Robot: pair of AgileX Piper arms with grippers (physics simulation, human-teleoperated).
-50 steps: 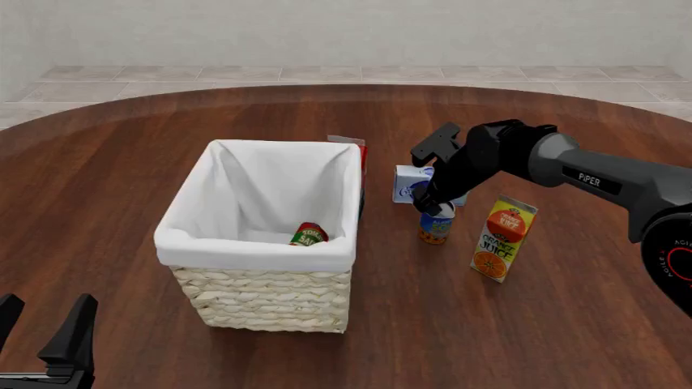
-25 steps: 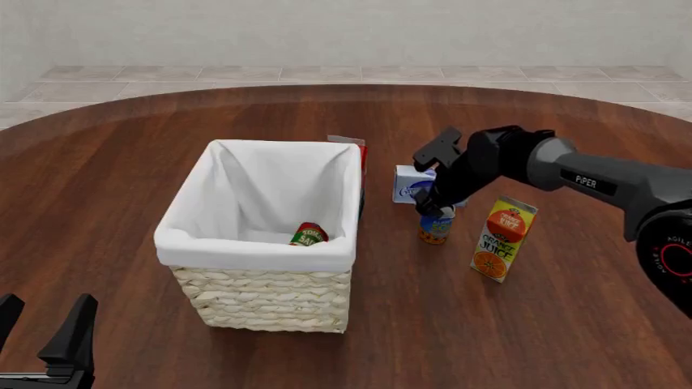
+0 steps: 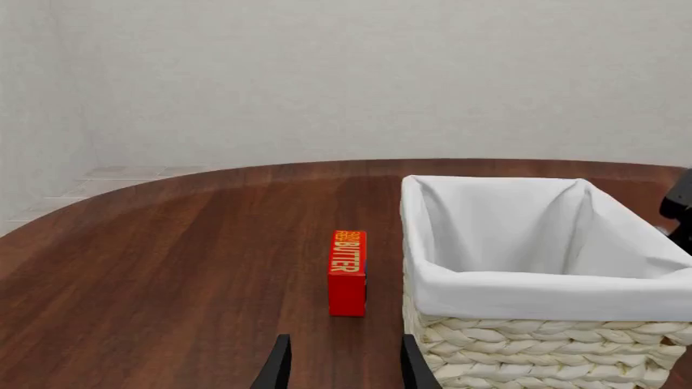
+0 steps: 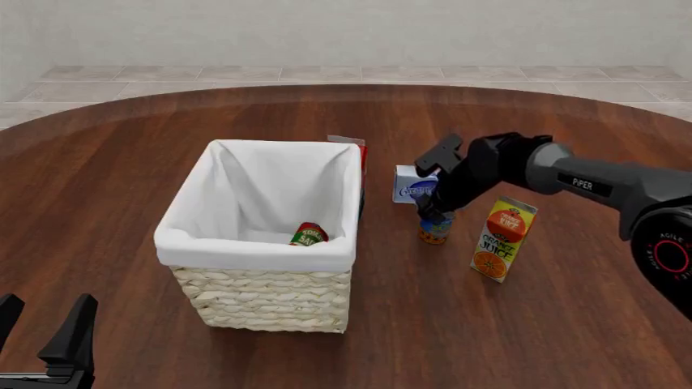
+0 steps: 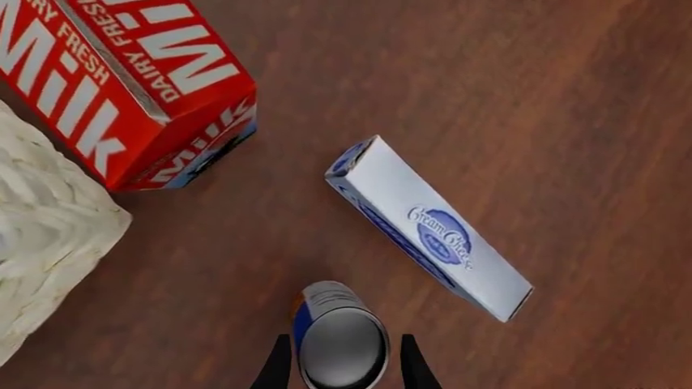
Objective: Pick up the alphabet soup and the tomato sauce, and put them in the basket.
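Note:
The alphabet soup (image 4: 435, 230) stands upright on the table right of the basket (image 4: 254, 251). My right gripper (image 4: 436, 212) is directly above it, open, with a finger on each side of the can's top. In the right wrist view the can's silvery top (image 5: 342, 344) sits between the fingertips (image 5: 279, 366). The tomato sauce (image 4: 308, 234) lies inside the basket on the white lining. My left gripper (image 4: 44, 336) is open and empty at the near left edge. In the left wrist view it (image 3: 343, 373) points at the red butter box.
An orange juice carton (image 4: 504, 240) stands just right of the soup. A cream cheese box (image 4: 414, 186) lies behind it, also in the right wrist view (image 5: 433, 231). A red milk carton (image 5: 130, 81) stands by the basket's far corner. A red butter box (image 3: 348, 271) stands beside the basket.
My right gripper has come down over the alphabet soup, its fingers now lower around the can's top. The left arm, the basket and the tomato sauce have not moved.

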